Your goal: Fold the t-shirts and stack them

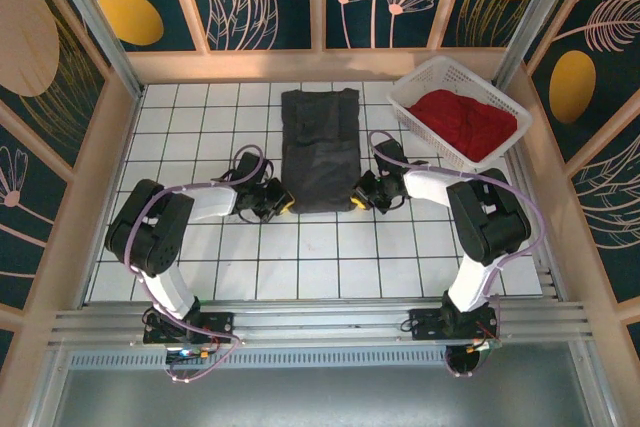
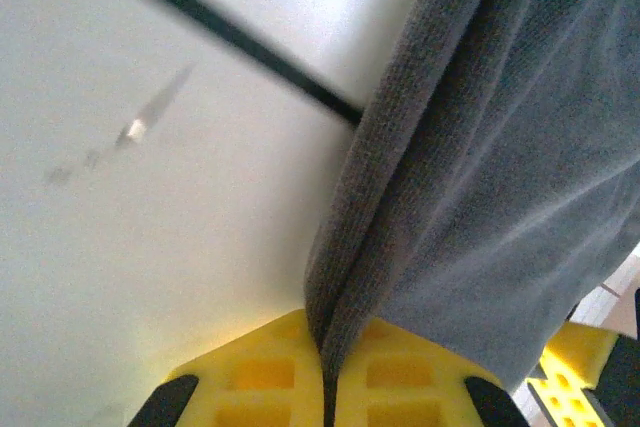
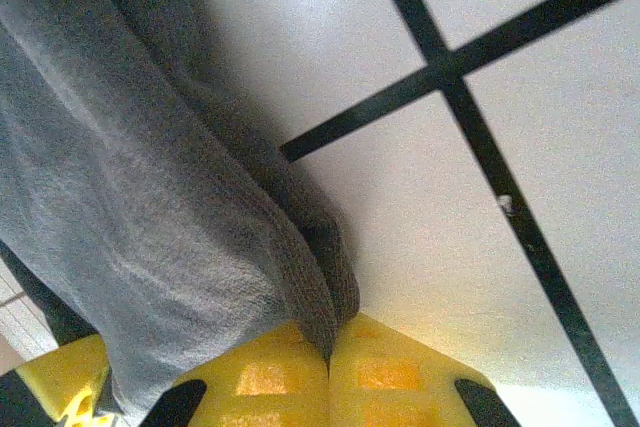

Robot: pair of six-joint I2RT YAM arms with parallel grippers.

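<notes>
Left pincer (image 1: 281,201): pressed together on near-left corner of dark charcoal-grey t-shirt (image 1: 318,142), cloth edge squeezed between yellow pads (image 2: 270,377) in left wrist view. Right pincer (image 1: 357,196): likewise pinching near-right corner of same shirt, doubled cloth edge caught between its own yellow pads in right wrist view. Shirt folded into long rectangle, flat on white gridded bench (image 1: 300,267), mid-bench, running away from arms. Bright red t-shirt (image 1: 462,119) bunched inside white lattice basket (image 1: 436,69) at far-right corner of bench, near grey shirt's far end, not touching it.
</notes>
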